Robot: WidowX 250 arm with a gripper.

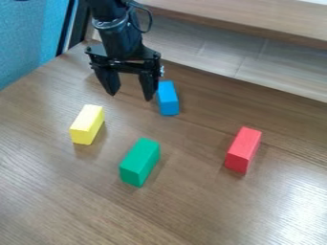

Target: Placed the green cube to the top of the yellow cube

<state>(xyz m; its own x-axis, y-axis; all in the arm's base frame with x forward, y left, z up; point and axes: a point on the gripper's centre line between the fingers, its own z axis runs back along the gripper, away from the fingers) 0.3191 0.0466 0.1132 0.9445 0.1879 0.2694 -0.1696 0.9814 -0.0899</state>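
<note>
1. a black pincer (131, 95) hangs over a wood-grain table (191, 210), toward its far left corner, pointing down. it is released, its two fingers spread wide with a gap between them.
2. the green block (140, 162), an oblong shape, rests directly on the table. it lies on the near side of the pincer, well apart from it, and farther than the pincer from the table's far edge.
3. the yellow block (87, 124) also rests on the table, closer to the left edge than the green block. it is apart from the green block and nearer to the pincer than the green block is.
4. the blue block (168, 98) lies toward the far edge, appearing just beside the pincer's right-hand finger from this angle.
5. the red block (243, 150) lies toward the right side, well apart from the pincer and the other blocks.
</note>
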